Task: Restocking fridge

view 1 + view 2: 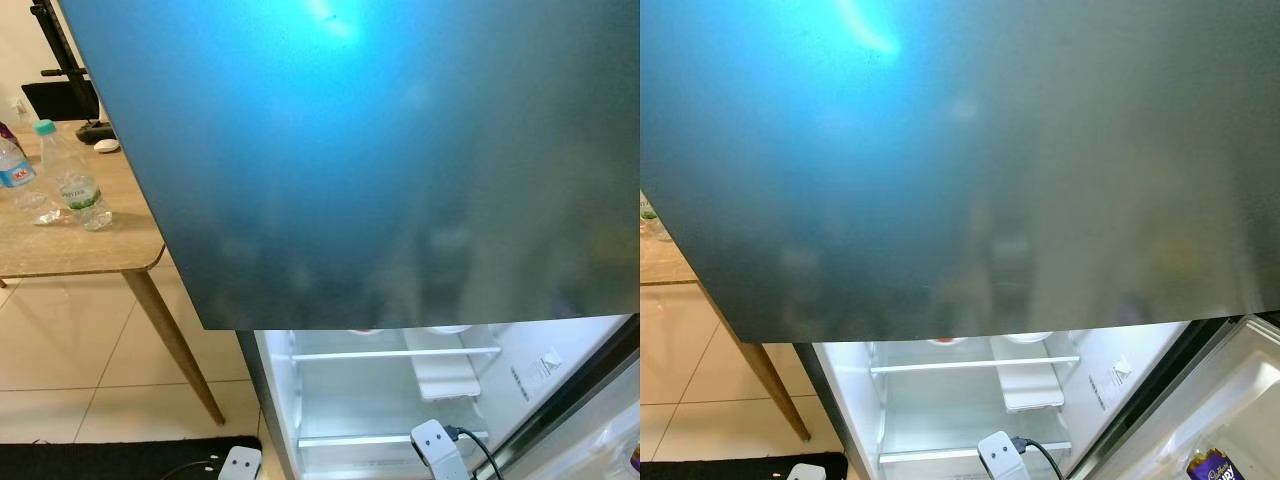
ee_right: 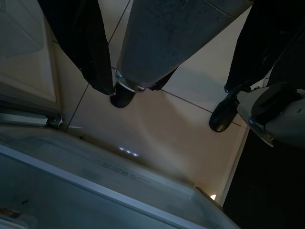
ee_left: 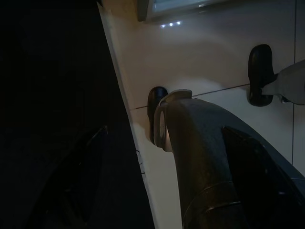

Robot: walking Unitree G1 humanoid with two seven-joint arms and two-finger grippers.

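The fridge's dark upper door (image 1: 380,160) stands close in front of me, with a blue glare on it. Below it the lit lower compartment (image 1: 380,400) is open, with white shelves (image 1: 395,353) and a small white tray (image 1: 445,378). Its door (image 1: 1240,400) is swung out to the right and holds a purple chocolate pack (image 1: 1210,465). Two water bottles (image 1: 75,180) stand on the wooden table (image 1: 70,250) at left. My right gripper (image 2: 167,88) hangs open over the floor by the door's lower edge. My left gripper (image 3: 164,129) hangs open in the dark beside my leg.
A white box with a black cable (image 1: 440,450) sits low before the open compartment, another (image 1: 240,462) near the black mat (image 1: 100,460). The table's leg (image 1: 170,340) slants toward the fridge. A white mouse (image 1: 106,145) and dark chair (image 1: 60,100) are behind the bottles.
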